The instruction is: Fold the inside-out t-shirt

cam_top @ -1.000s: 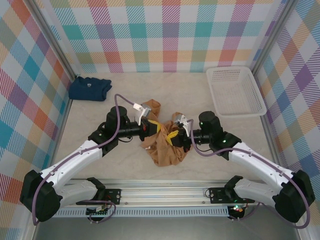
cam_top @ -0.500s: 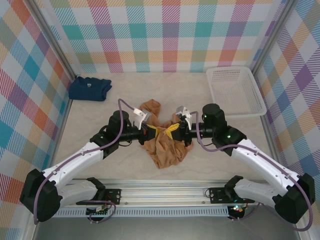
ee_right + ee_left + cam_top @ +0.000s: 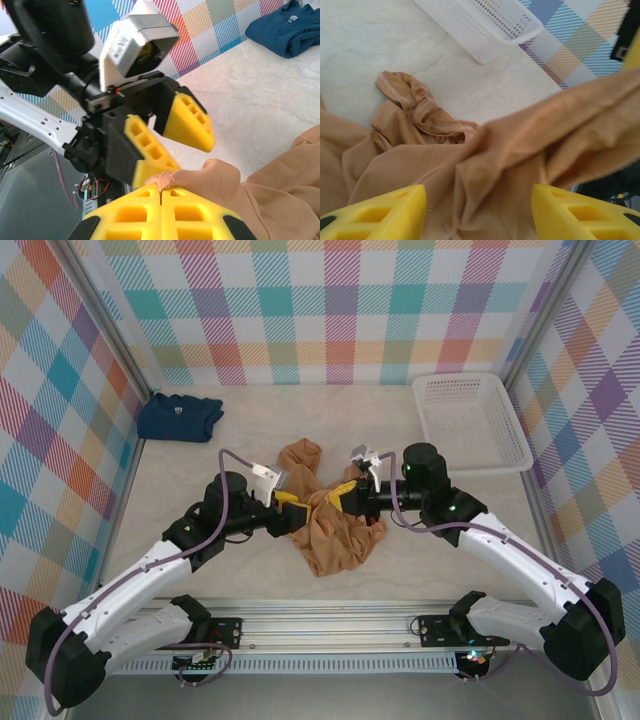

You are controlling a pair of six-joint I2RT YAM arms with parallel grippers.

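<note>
Nearest, the 2 arms reached in from the near edge of the table (image 3: 190, 465) and met over its middle. There the inside-out t-shirt (image 3: 325, 535) lay in a crumpled tan heap, mostly resting on the table, with 1 part lifted toward the right. The left gripper (image 3: 477, 200) stood with its yellow fingers well apart. Cloth ran below and beyond them, yet neither finger pressed on it, so it held nothing. The right gripper (image 3: 161, 189) was clamped tight on a rolled edge of the shirt, its fingers meeting on the fabric and drawing a band of it taut above the heap.

The cloth looked thin, light and limp, and I judged it would sag and bunch wherever unsupported. A hold on a hem, seam or sleeve edge would serve better than a pinch in the loose middle, which would only gather wrinkles. Spreading it flat would probably need 2 separated grips on 1 edge.

A twisted band of the shirt (image 3: 417, 107) lay just beyond the heap. Farther off, a white basket (image 3: 470, 425) sat at the far right and a folded navy shirt (image 3: 180, 417) at the far left, both well apart from the tan one.
</note>
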